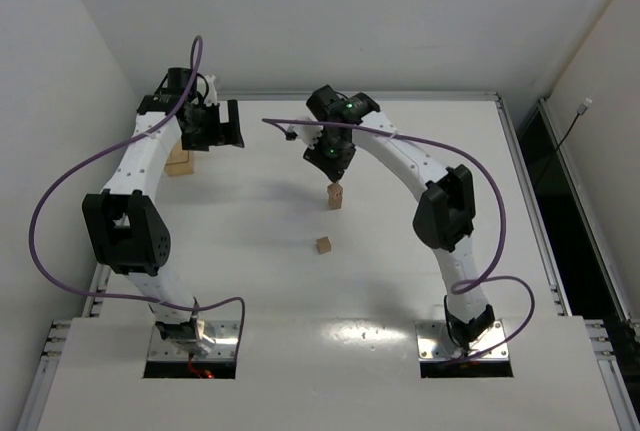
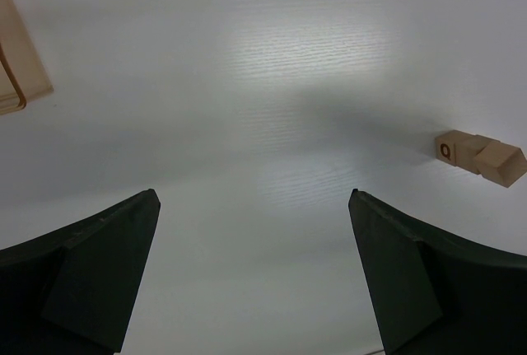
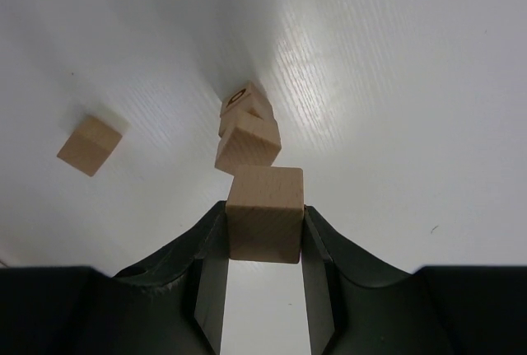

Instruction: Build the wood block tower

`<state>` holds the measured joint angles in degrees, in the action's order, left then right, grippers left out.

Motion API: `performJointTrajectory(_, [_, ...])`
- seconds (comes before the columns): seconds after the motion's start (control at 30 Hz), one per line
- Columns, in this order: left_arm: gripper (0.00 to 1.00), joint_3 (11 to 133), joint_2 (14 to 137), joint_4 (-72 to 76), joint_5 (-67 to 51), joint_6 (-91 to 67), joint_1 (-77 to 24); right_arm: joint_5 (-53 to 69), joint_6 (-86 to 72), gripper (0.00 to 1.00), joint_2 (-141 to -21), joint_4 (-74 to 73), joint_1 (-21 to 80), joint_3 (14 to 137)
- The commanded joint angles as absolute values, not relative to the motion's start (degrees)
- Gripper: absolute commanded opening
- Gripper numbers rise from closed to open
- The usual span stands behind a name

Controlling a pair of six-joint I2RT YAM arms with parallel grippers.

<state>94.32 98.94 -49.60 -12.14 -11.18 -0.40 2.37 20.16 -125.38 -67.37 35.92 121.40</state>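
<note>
The right hand [image 3: 263, 235] is gripping a cube [image 3: 265, 205] just above the wood block tower [image 3: 245, 137] on the surface [image 1: 400, 281]; the left hand [image 2: 251, 198] is hanging wide open. The next move likely calls for squaring the cube over the top block, then releasing gently.

The wood block tower [image 1: 335, 195] stands three light-tan cubes high, top cube twisted, bottom one lettered. A fourth cube [image 3: 265, 198], pinched in the right tool [image 3: 265, 217], hangs above it. A spare cube [image 1: 324, 245] lies at 6 o'clock.
</note>
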Motion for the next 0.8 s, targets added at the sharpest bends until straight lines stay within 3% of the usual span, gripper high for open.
performJointTrajectory(0.0, [0.99, 95.0, 98.7, -47.9, -12.0, -10.8, -0.7, -0.1, 15.9, 0.0, -125.4, -65.1, 36.7, 124.4])
performJointTrajectory(0.37, [0.99, 94.5, 98.7, -47.9, -12.0, -10.8, -0.7, -0.5, 2.9, 0.0, -122.6, -60.1, 35.1, 119.5])
performJointTrajectory(0.77, [0.99, 93.3, 98.7, -47.9, -12.0, -10.8, -0.7, -0.9, 2.9, 0.0, -117.4, -59.6, 35.7, 113.9])
